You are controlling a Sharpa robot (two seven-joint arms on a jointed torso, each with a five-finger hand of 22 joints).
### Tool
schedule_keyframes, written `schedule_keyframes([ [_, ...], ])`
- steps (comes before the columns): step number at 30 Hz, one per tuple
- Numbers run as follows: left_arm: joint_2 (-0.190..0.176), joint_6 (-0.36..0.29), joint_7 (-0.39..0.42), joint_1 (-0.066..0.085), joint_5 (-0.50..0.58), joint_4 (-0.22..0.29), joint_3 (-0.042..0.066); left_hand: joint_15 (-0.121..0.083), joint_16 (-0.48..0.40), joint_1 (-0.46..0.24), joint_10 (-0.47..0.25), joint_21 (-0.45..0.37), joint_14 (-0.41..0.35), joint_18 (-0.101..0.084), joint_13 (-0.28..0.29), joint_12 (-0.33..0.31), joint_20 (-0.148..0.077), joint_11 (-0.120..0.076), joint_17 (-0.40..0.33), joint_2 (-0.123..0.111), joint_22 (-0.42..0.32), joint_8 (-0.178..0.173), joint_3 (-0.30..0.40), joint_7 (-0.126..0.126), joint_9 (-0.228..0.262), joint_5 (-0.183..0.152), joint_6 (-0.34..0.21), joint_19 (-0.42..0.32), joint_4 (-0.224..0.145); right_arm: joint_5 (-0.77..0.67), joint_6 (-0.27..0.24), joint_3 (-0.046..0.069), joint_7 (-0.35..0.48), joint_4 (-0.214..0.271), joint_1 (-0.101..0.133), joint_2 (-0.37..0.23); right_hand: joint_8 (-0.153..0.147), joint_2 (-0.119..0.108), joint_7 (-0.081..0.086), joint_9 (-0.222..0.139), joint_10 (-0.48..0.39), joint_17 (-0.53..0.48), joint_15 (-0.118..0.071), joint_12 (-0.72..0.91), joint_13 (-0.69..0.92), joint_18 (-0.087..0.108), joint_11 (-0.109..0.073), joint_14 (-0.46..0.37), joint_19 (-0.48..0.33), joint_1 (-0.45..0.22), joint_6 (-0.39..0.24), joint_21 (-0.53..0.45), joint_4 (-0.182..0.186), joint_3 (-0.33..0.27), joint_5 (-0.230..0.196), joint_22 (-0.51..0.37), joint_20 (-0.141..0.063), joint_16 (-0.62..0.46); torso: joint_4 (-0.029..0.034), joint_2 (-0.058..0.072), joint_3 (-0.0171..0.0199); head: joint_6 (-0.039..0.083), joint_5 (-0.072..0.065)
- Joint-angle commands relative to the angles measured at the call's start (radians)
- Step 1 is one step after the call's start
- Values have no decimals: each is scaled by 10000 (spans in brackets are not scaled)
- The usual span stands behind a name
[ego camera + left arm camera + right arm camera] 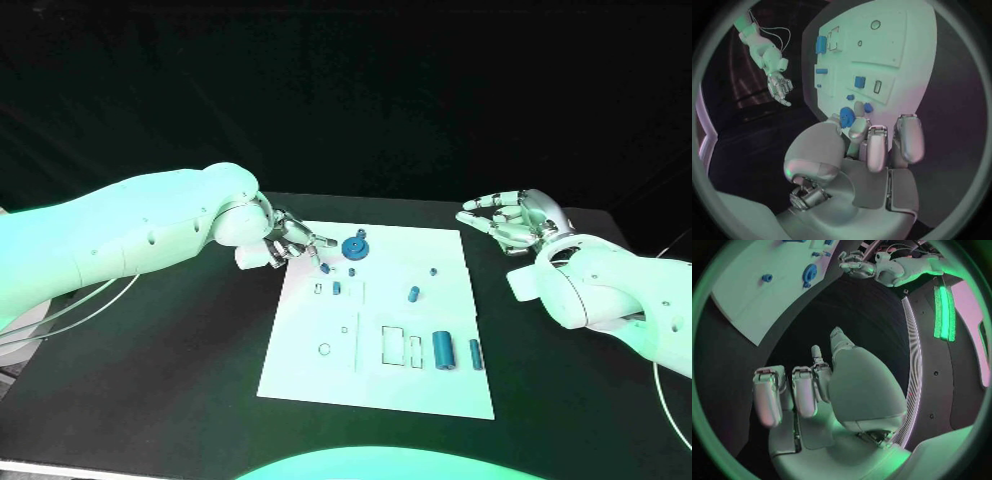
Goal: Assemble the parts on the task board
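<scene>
Left hand (870,145), fingers spread, hovers near the round blue part (847,116) at the task board's (433,380) eleven o'clock; small, stiff, probably light: pinch its rim.

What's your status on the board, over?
Left hand over white task board, fingertips by round blue gear part, nothing held. Right hand open, off board. Nothing in the way.

The black surface (173,360) carries the white task board (389,375), which lies flat near its middle. Thin pale cables (65,315) trail over the surface's left edge, well apart from the board.
</scene>
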Motion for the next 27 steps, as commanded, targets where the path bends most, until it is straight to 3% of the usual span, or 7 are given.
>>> schedule_keyframes([
  [1,114,-300,-161,25,515,-86,-3,39,8,-3,-20,-33,800,-109,-1,-25,40,26,1705,57,565,-49,-52,38,-13,16,-51,-25,-26,-79,35,1,38,13,-4,2,43,-13,23,15,-4,1563,-44,-38,1370,26,-22,780,863,36,-80,-19,1,-38,16,2465,-17,-54,-12,10,-1,-3,-19],
  [5,248,-87,-193,27,472,-214,-14,49,6,60,-21,-45,800,-106,17,-33,49,36,1706,55,554,-97,-36,48,-24,29,-53,-37,-33,-79,33,1,35,19,-3,-2,43,-13,23,15,-4,1563,-44,-38,1370,26,-22,780,863,36,-80,-19,1,-38,16,2465,-17,-54,15,10,-14,6,-71],
  [21,422,520,-262,22,275,-522,-90,52,18,286,57,-30,833,-107,221,-20,72,27,1817,134,574,-200,185,29,-20,29,124,-24,-25,-79,20,1,34,27,-1,-4,43,-13,23,15,-4,1563,-44,-38,1370,26,-22,780,863,36,-80,-19,1,-38,16,2465,-17,-54,13,11,-32,-42,-112],
  [27,445,532,-265,20,270,-584,-281,45,15,295,60,-32,831,-107,228,-26,72,17,1807,120,574,-200,209,15,-12,26,171,-26,-33,-79,21,1,33,29,-1,-9,43,-13,23,15,-4,1563,-44,-38,1370,26,-22,780,863,36,-80,-19,1,-38,16,2465,-17,-54,8,13,-23,-69,-125],
])
